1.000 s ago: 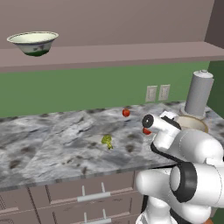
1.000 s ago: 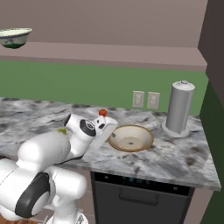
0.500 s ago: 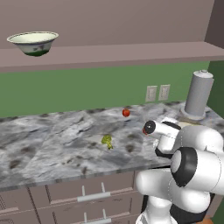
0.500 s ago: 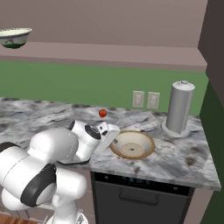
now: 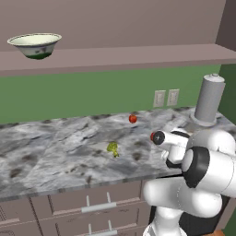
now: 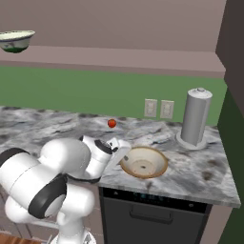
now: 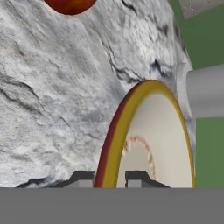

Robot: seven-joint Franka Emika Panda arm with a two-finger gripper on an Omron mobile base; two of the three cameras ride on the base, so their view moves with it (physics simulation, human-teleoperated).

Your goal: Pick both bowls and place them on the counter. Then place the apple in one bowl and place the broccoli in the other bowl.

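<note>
The step in hand looks like the setting-down of the first bowl: the tan bowl [image 6: 143, 162] sits low on the marbled counter [image 5: 55, 152], just beside the grey cylindrical canister [image 6: 195, 117], and the gripper [image 7: 110, 178] is pinched narrowly on its rim, one dark fingertip on either side of the brownish-yellow edge in the hand view. Whether the bowl's base already rests flat on the stone I cannot tell, since the hand view shows it rolled on edge with the camera. The next move, as I judge it, calls for parting the fingers and lifting clear without dragging the rim, then reaching up to the mauve shelf [image 5: 138, 57] for the second bowl. That green-patterned bowl [image 5: 35, 45] stands upright at the shelf's left end, well apart from the arm. The tan bowl is wide and shallow, cream inside with a faint reddish ring near its centre and a darker lip. A small red fruit [image 6: 111, 123] lies toward the back of the counter near the wall sockets [image 6: 158, 108], and the yellow-green broccoli [image 5: 112, 148] lies on open stone to the left of the arm.
</note>
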